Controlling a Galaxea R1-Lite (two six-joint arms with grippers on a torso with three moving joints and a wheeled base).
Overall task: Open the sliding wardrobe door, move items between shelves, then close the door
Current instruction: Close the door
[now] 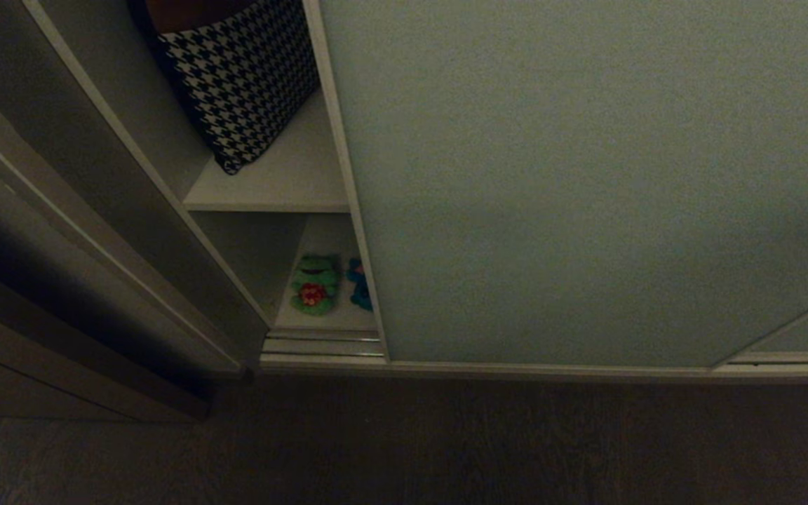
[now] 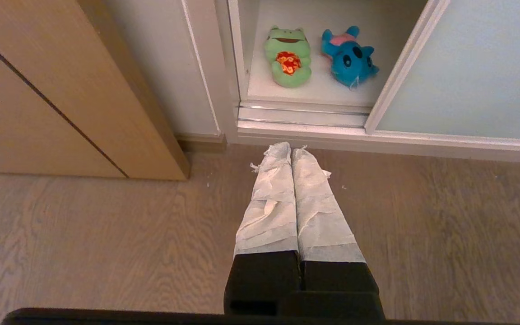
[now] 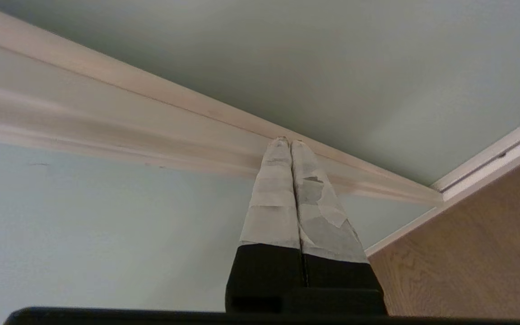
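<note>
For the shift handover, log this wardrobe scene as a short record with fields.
door: sliding wardrobe door partly open, gap at its left edge
upper shelf: board holding a houndstooth bag or cushion
bottom shelf: board with green frog and blue plush lying side by side, apart
left claw: shut, empty, above the wooden floor in front of the gap
right claw: shut, empty, tips at the door's pale frame strip; contact unclear
</note>
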